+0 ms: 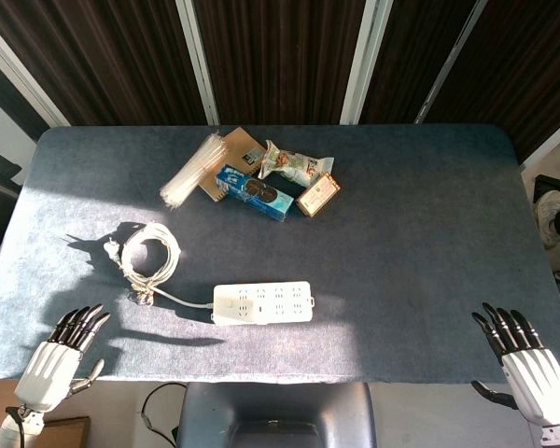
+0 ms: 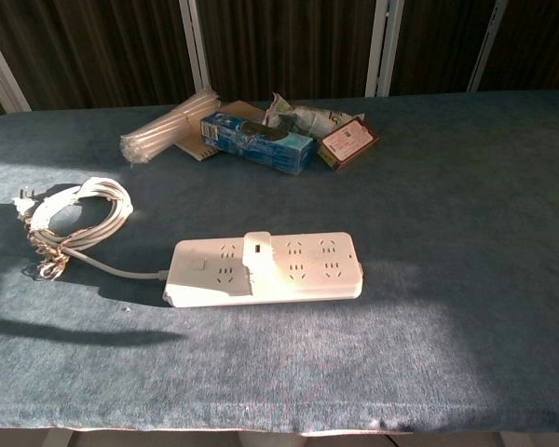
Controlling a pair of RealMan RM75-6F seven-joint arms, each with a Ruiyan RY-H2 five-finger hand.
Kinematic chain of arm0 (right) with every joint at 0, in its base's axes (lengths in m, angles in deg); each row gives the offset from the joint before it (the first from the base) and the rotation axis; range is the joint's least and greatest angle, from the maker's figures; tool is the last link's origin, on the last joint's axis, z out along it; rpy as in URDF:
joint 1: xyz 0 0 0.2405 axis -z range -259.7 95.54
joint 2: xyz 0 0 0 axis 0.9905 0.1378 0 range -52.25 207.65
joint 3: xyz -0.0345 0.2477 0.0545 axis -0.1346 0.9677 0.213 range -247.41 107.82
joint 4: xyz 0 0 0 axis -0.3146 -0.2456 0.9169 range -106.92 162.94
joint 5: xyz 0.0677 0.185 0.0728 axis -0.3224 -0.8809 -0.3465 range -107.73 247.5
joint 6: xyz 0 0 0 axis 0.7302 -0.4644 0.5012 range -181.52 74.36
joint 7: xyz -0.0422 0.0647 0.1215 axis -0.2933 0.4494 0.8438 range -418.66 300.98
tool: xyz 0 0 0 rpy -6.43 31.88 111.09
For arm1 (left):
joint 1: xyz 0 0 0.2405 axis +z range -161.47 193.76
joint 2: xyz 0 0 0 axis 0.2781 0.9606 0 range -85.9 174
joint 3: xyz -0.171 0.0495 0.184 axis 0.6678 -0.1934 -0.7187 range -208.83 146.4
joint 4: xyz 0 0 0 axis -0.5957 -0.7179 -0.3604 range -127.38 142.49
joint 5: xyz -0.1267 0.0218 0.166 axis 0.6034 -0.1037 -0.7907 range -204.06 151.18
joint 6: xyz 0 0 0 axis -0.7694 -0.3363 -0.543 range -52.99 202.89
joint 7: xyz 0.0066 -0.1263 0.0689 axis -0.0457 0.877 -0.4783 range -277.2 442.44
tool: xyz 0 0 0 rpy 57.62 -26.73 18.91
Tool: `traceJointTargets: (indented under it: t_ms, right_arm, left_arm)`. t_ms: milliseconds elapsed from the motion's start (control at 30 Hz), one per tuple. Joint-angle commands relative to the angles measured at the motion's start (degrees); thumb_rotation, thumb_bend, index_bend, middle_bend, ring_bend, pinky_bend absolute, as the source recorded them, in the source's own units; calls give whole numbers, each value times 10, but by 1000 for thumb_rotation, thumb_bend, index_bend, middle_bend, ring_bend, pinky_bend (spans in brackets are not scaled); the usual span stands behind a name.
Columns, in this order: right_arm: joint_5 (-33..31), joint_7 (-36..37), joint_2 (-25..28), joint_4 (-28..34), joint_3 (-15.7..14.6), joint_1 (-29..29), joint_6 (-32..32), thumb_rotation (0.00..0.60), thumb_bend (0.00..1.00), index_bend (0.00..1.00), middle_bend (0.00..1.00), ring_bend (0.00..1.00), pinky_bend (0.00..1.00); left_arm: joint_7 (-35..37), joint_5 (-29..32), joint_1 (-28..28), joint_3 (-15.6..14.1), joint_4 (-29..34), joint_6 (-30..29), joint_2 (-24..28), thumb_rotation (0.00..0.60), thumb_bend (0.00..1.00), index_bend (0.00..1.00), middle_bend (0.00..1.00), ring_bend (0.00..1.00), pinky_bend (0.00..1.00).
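left hand (image 1: 58, 359) near power strip (image 1: 263, 303)

The left hand (image 1: 61, 353) is at the near left corner in the head view. It is white with dark fingers (image 1: 78, 322). The fingers are straight, a little apart, and point to the far side, tilted a bit right. The thumb sticks out to the right. It holds nothing.

The right hand (image 1: 527, 359) is at the near right. Its dark fingers (image 1: 504, 327) are straight too and lean a bit left. It holds nothing. The chest view shows neither hand.
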Motion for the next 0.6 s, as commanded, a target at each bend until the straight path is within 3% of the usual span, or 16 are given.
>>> traceJointTargets:
  t_ms: [33, 300, 600]
  right_arm:
    - [-1, -1, -1, 0, 0, -2, 5, 600, 229, 0, 0, 0, 0]
    - [9, 13, -21, -24, 15, -17, -1, 600, 230, 0, 0, 0, 0]
    - [-50, 35, -32, -29, 53, -63, 62, 600, 230, 0, 0, 0, 0]
  left_arm:
    - [5, -4, -2, 0, -5, 0, -7, 600, 400, 0, 0, 0, 100]
    - [92, -32, -28, 15, -75, -16, -108, 600, 398, 0, 0, 0, 106]
    - [-40, -13, -92, 64, -64, 75, -232, 600, 378, 0, 0, 0, 104]
